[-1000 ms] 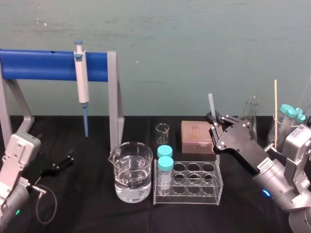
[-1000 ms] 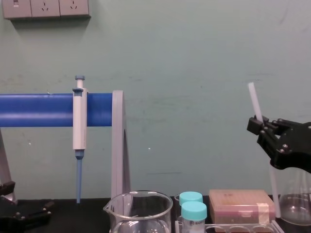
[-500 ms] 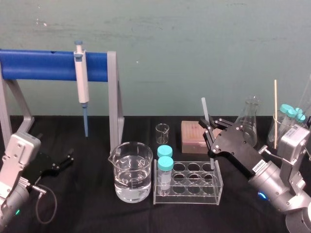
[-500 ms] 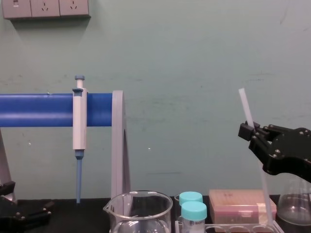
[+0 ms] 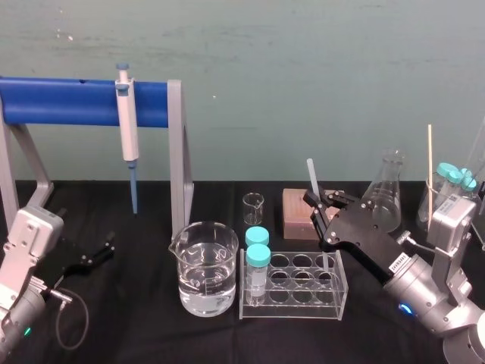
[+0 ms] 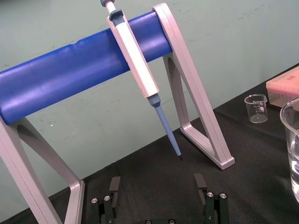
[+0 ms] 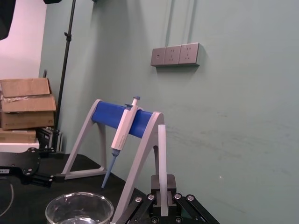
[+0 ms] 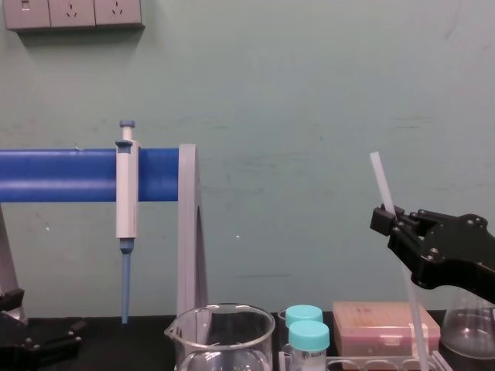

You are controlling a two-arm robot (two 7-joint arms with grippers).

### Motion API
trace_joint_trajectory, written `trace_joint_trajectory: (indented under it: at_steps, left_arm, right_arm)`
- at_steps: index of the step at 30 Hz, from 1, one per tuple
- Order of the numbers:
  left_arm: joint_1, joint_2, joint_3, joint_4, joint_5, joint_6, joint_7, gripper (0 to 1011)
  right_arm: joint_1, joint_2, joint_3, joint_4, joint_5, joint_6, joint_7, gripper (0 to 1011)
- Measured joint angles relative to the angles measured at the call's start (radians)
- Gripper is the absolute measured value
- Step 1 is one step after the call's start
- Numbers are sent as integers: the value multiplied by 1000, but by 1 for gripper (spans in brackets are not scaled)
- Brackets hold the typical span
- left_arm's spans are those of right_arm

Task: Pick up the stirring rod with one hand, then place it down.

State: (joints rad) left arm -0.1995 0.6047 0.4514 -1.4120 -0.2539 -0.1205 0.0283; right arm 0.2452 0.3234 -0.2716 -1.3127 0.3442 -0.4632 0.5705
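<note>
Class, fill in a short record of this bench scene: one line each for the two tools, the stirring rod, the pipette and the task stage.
right tool: shut on the stirring rod, raised over the tube rack
stirring rod: slightly tilted, top end sticking up past the tool, lower end down by the tube rack
left tool: open, parked low at the left beside the blue stand
pipette: hanging on the blue stand
task stage: rod gripped, not yet placed down

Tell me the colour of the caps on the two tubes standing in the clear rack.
Teal; the caps show best in the head view.
</note>
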Motion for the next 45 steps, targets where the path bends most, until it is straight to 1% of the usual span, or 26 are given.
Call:
trace_joint_trajectory:
  at_steps: [9, 18, 24, 33, 39, 45]
  left_arm:
    - [0, 0, 0, 0, 0, 0, 0, 1000]
    - [0, 0, 0, 0, 0, 0, 0, 1000]
    - [0, 0, 0, 0, 0, 0, 0, 1000]
    - [0, 0, 0, 0, 0, 0, 0, 1000]
    - [0, 0, 0, 0, 0, 0, 0, 1000]
    - [0, 0, 0, 0, 0, 0, 0, 1000]
  right_arm:
    - [-11, 5, -3, -14, -1, 23, -12, 72]
    - [-11, 5, -7, -4, 21, 50, -7, 72]
    - [-2, 5, -13, 18, 27, 53, 2, 72]
    - [25, 3, -29, 72, 31, 61, 20, 72]
    - [43, 2, -39, 116, 44, 81, 36, 72]
    - [53, 3, -47, 137, 53, 97, 47, 72]
